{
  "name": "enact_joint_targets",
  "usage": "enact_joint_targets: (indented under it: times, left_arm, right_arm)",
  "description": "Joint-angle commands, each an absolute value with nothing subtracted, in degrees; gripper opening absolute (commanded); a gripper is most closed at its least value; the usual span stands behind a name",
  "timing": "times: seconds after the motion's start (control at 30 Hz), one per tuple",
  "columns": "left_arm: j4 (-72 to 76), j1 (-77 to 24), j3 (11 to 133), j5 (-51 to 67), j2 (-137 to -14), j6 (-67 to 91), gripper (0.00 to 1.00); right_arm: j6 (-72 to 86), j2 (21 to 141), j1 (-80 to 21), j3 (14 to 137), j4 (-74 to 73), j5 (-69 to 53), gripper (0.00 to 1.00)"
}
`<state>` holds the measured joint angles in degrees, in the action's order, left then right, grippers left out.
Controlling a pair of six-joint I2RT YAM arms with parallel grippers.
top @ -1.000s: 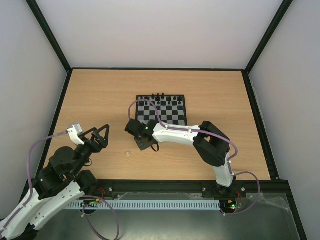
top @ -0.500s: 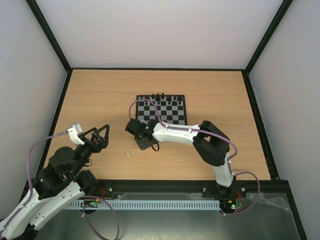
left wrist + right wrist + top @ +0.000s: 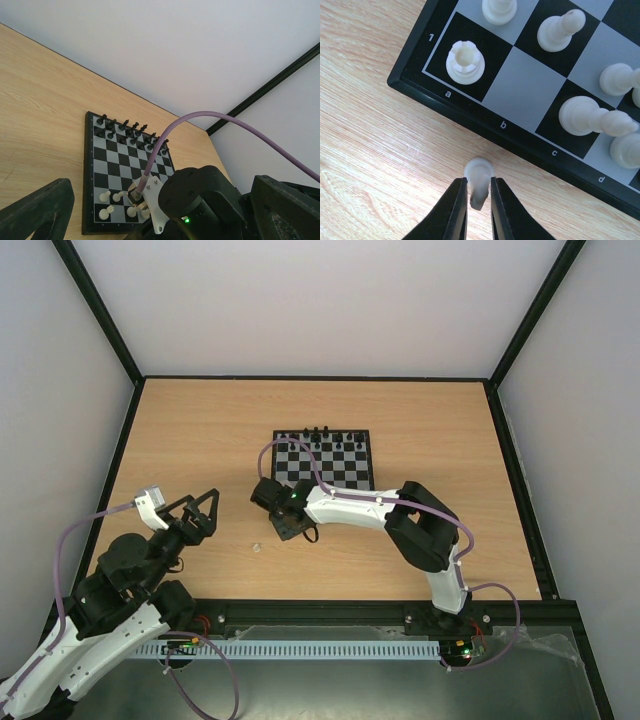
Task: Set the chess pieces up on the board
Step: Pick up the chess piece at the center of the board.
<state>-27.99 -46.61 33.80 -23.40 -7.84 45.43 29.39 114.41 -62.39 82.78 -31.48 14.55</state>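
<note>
Hardly anything is moving between the earlier top views and this one. Your right arm is staying parked at the lower left corner of the board (image 3: 350, 465), and your left gripper (image 3: 200, 502) is still hanging wide open and empty at the left of the frame. So you are holding, not yet placing.

Your right gripper (image 3: 479, 202) is pinching a small white piece (image 3: 479, 184) between nearly closed fingers at the bottom centre of the wrist view. It is sitting over the table (image 3: 365, 125), just below the board's black border, and whether it is lifted clear is not showing.

Up at the upper left, a white rook (image 3: 465, 62) is already standing on a1. Next to it, the grey b square (image 3: 529, 90) is lying free, so that is looking like your likely target. Mind the raised border as you are crossing it, and the other white pieces (image 3: 592, 117) crowding the right side. One more pale piece (image 3: 257, 548) is lying on the wood, below and left of the board.
</note>
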Motion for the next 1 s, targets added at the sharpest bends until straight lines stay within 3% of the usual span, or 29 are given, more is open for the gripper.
enact_joint_targets:
  times: [0.0, 0.37, 0.77, 0.97]
  left_arm:
    - [-27.69, -46.75, 34.27, -23.29, -7.37, 44.82, 1.0]
    - [-27.7, -46.76, 34.35, -23.24, -7.29, 44.89, 1.0]
    - [-27.25, -46.69, 34.66, -23.11, -8.14, 44.57, 0.99]
    - [-26.52, -46.76, 34.55, -22.54, -8.84, 44.56, 0.99]
  right_arm:
    - [29.28, 115.19, -62.14, 83.24, -34.63, 14.9, 0.13]
    - [29.0, 114.01, -62.14, 81.52, -34.68, 14.66, 0.01]
    - [29.13, 99.85, -61.69, 77.58, -40.12, 18.59, 0.02]
    - [28.5, 92.64, -55.32, 71.06, -40.44, 19.18, 0.02]
